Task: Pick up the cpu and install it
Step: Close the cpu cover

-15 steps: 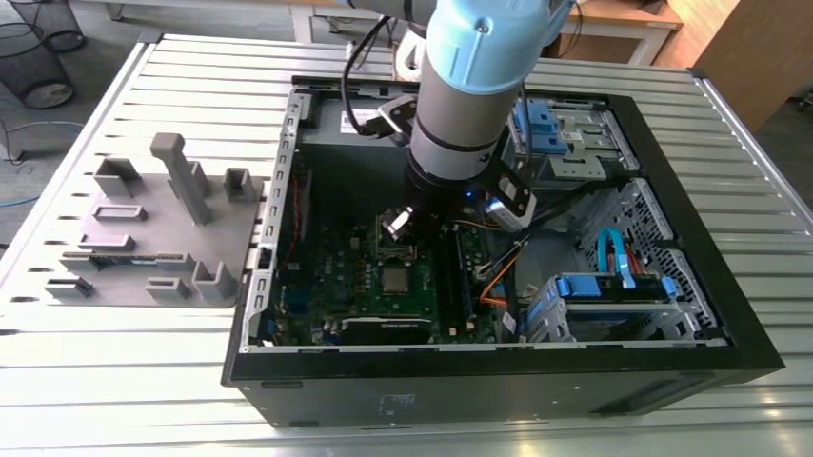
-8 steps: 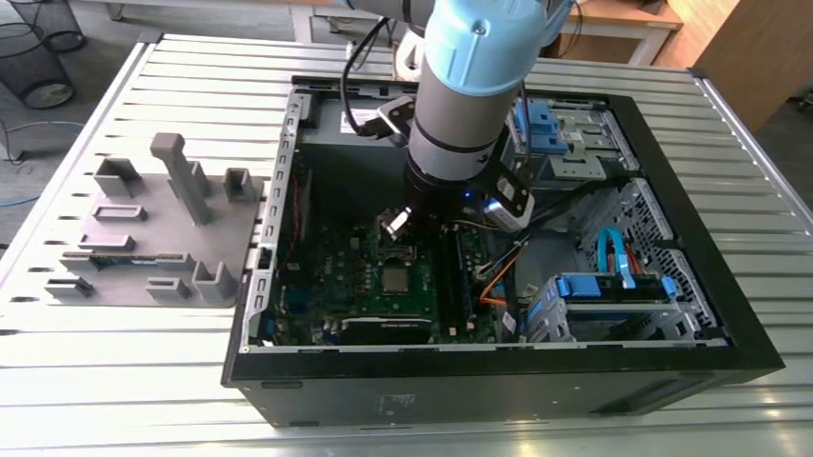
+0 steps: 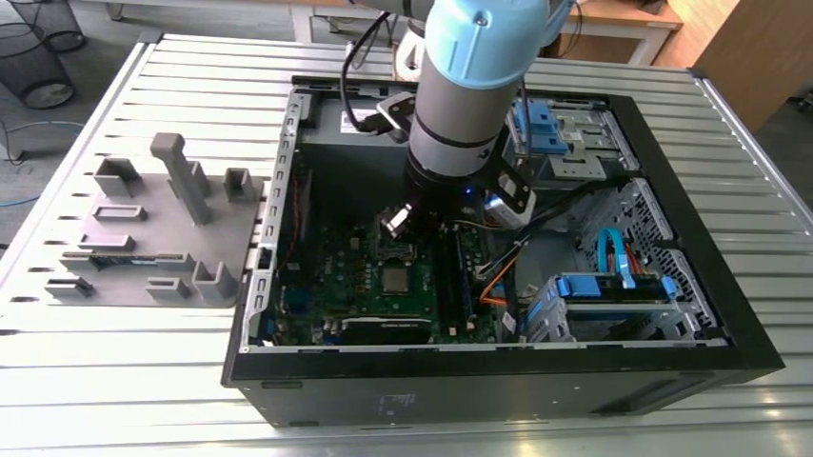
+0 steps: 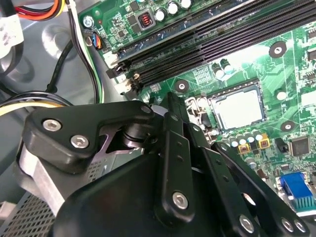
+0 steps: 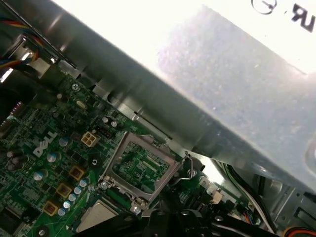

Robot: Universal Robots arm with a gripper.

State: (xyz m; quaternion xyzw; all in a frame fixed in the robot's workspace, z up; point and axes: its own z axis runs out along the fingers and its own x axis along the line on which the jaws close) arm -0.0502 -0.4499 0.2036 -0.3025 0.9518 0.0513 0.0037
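The cpu [image 3: 398, 279], a small square chip with a dull silver top, lies flat in its socket on the green motherboard [image 3: 337, 286] inside the open computer case. In the second wrist view the cpu [image 4: 238, 109] lies beyond the fingertips of my gripper [image 4: 180, 111], whose black fingers stand together, shut on nothing. In the exterior view my gripper [image 3: 426, 224] hangs a little above and behind the socket. The first wrist view shows the silver hinged socket frame [image 5: 140, 168] tilted up, with the cpu [image 5: 98, 215] beside it.
Long black memory slots [image 4: 222, 34] run beside the socket. Loose cables [image 4: 74, 74] and blue drive cages [image 3: 610, 295] fill the case toward the exterior view's right. A grey metal box [image 5: 222, 89] overhangs the board. A grey fixture block [image 3: 152, 228] stands outside the case.
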